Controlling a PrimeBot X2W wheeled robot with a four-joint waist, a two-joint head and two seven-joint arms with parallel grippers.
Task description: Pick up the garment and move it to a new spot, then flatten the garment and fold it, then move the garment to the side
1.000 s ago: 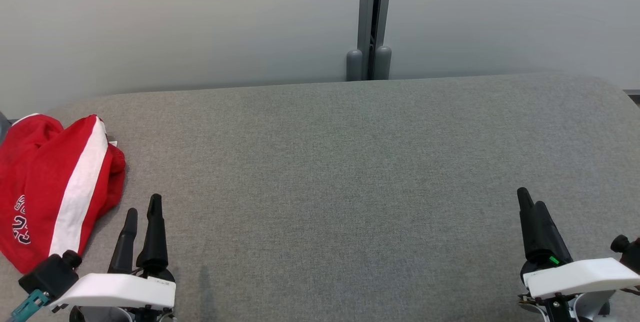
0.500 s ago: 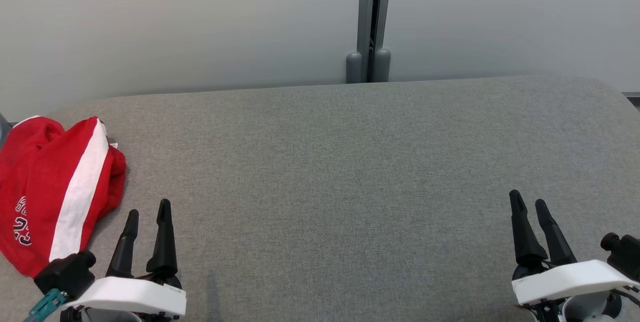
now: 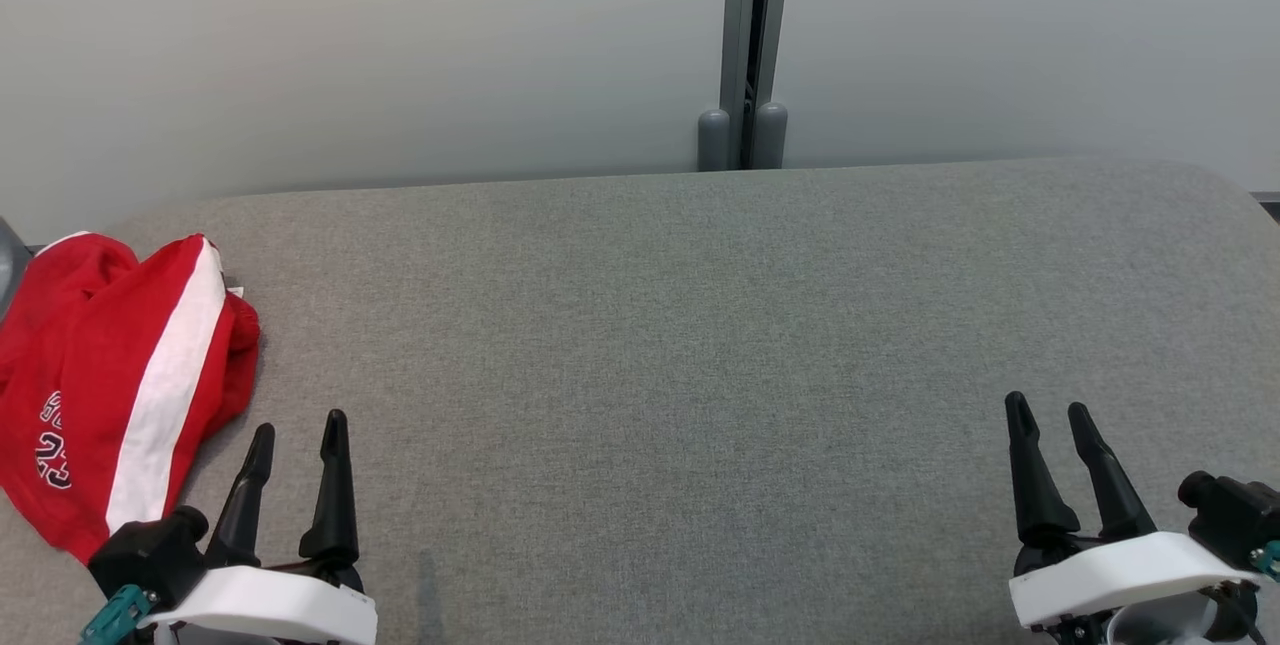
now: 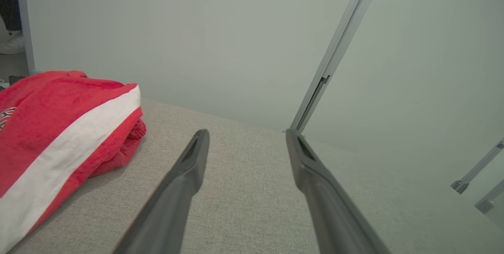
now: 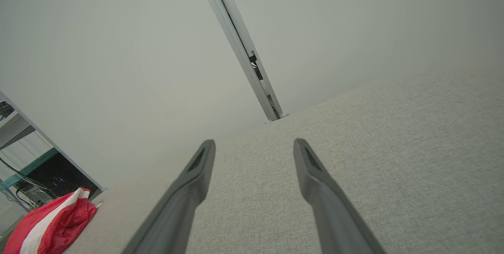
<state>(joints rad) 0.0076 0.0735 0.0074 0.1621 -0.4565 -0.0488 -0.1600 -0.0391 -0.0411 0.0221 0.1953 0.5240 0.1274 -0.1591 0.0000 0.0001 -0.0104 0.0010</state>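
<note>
Both grippers had pulled back toward the near edge over the last second. The left gripper (image 3: 298,423) sat lower in the head view, and the right gripper (image 3: 1046,403) had twisted round so its two fingers showed side by side instead of overlapping. The whole picture nudged a bit too, so I'd blame the camera for the garment's tiny shift, not the cloth itself.

Each gripper's fingers were spread wide with nothing between them. The red garment (image 3: 120,365) (white stripe down it, some lettering near the bottom) lay crumpled in a heap at the far left end of the gray table (image 3: 680,345). It was just beside the left gripper but not touching its fingers, and well apart from the right one.

So my read: this was step one, and the pickup hadn't started yet. The next move looked like the left arm's job: swing out to its left, come down over the heap, and pinch a thick bunched fold rather than a single layer. After that, carry it toward the bare middle of the table, where both arms could reach it to flatten it.
</note>
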